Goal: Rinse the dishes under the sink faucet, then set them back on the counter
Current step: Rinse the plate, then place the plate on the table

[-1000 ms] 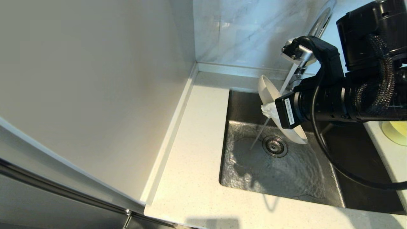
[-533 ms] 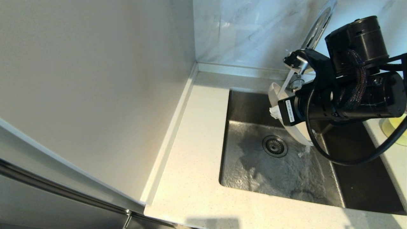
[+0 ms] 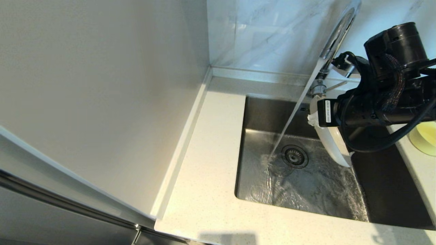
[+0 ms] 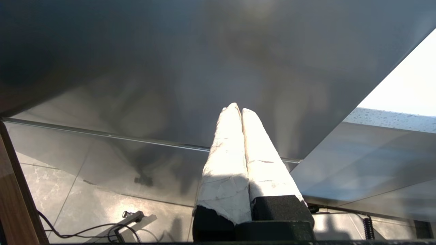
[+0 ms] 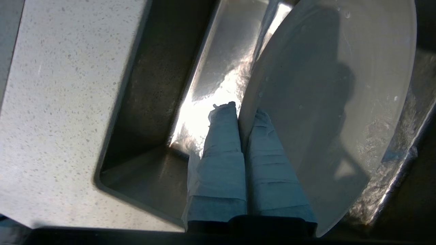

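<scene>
Your right gripper (image 5: 242,112) is clenched on the rim of the plate (image 5: 333,102), one wrapped finger on each face, holding it on edge over the sink (image 3: 306,190). The faucet (image 3: 335,34) stream falls just beyond the jaws, clear of the plate. Expect the wet glaze to be slick, stiff and chip-prone, so keep the rim pinch deep. The bowl (image 3: 424,137) sits on the counter (image 3: 204,190) behind the jaws. Your left gripper (image 4: 240,112) is parked, fingers pressed together on nothing

The speckled counter (image 3: 207,177) surrounds the wet sink (image 3: 306,190); a yellow bowl (image 3: 424,137) sits on it.
</scene>
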